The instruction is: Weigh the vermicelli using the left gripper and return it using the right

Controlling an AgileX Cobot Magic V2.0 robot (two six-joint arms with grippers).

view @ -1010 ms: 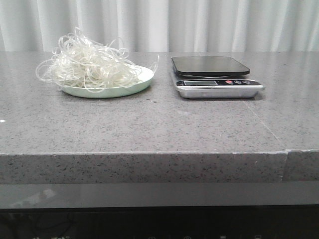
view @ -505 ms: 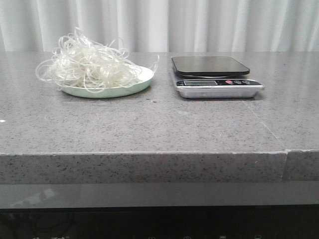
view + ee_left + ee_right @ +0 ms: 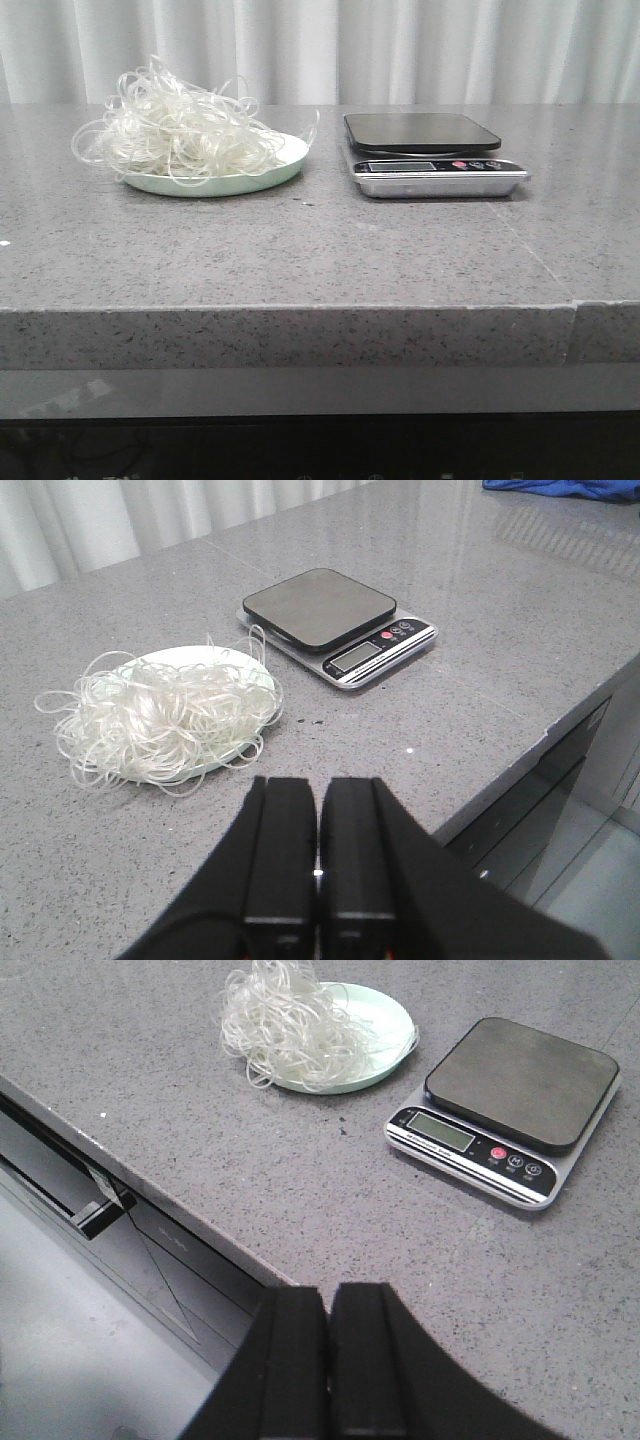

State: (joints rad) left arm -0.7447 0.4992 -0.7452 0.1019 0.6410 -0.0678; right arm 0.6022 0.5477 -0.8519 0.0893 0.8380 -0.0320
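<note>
The vermicelli (image 3: 175,130) is a loose whitish tangle heaped on a pale green plate (image 3: 285,165) at the back left of the grey counter. It also shows in the left wrist view (image 3: 160,715) and the right wrist view (image 3: 285,1020). A kitchen scale (image 3: 425,150) with a bare dark platform stands to the right of the plate. My left gripper (image 3: 318,785) is shut and empty, held over the counter's front part, well short of the vermicelli. My right gripper (image 3: 328,1295) is shut and empty, held over the counter's front edge. Neither gripper shows in the front view.
The scale also shows in the left wrist view (image 3: 335,620) and the right wrist view (image 3: 505,1100). The counter's front edge (image 3: 300,310) drops to dark cabinet fronts. White curtains (image 3: 320,50) hang behind. A blue cloth (image 3: 570,488) lies at the far corner.
</note>
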